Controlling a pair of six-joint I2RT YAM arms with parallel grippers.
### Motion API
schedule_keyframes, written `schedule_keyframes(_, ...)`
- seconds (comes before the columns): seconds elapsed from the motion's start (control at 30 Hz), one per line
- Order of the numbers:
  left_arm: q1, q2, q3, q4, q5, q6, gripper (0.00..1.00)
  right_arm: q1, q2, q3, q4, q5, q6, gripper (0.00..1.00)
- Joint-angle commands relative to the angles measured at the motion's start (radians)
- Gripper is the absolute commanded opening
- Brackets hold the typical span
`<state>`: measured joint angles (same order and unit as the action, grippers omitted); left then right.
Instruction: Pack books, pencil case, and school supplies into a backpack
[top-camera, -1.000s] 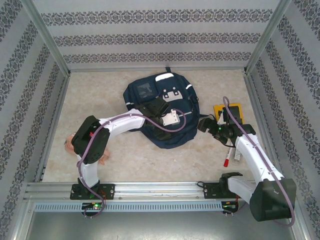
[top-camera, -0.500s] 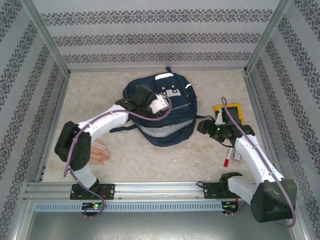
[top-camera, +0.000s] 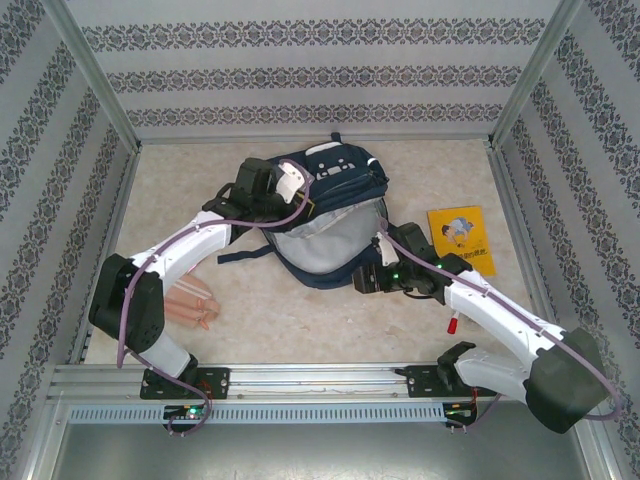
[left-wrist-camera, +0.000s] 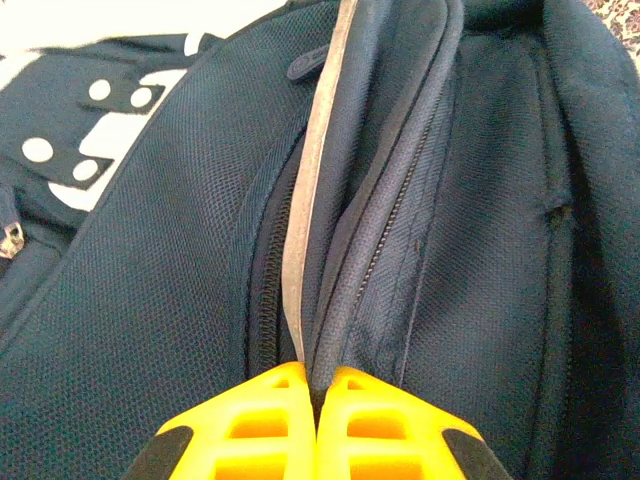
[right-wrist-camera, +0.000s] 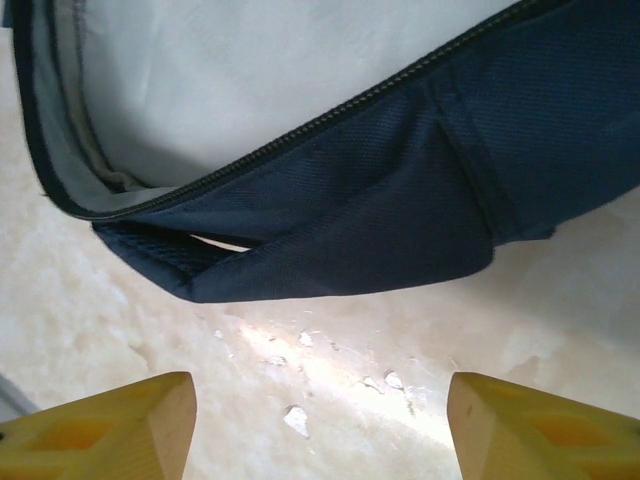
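The left gripper, jaws shut on the zipper edge of the large navy-blue fabric backpack at the middle of the bench, apparently holds its mouth open for packing. The right gripper hovers at the backpack's near rim, jaws open and empty. The thin yellow paperback book lies to the right.

Navy backpack lies gaping, grey lining showing, flap edge pinched in the left gripper; yellow book flat, right of the right gripper; peach pencil case well apart from both.

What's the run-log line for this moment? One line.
left gripper: shut on backpack opening edge | right gripper: open, beside backpack | book, pencil case, marker: on table, unpacked
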<state>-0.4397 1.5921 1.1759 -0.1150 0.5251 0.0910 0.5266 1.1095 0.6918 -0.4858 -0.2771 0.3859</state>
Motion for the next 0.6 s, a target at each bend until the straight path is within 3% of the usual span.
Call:
schedule_keyframes(0.0, 0.051, -0.047, -0.014, 0.155, 0.036, -0.112, 0.0, 0.004, -0.003, 0.028, -0.01, 0.156, 0.001, 0.7)
schedule_keyframes(0.13, 0.055, -0.115, -0.057, 0.206, -0.025, -0.125, 0.0, -0.013, -0.026, -0.001, -0.025, 0.369, 0.091, 0.81)
schedule_keyframes(0.23, 0.036, -0.138, -0.059, 0.161, -0.075, -0.039, 0.0, -0.092, -0.016, -0.01, -0.109, 0.525, 0.214, 0.86)
schedule_keyframes(0.43, 0.019, -0.089, -0.109, 0.088, -0.239, 0.148, 0.0, -0.43, 0.02, -0.047, -0.057, 0.377, 0.229, 0.86)
schedule_keyframes(0.57, 0.019, -0.019, -0.107, 0.117, -0.284, 0.349, 0.0, -0.475, 0.139, 0.039, -0.089, 0.501, 0.163, 0.86)
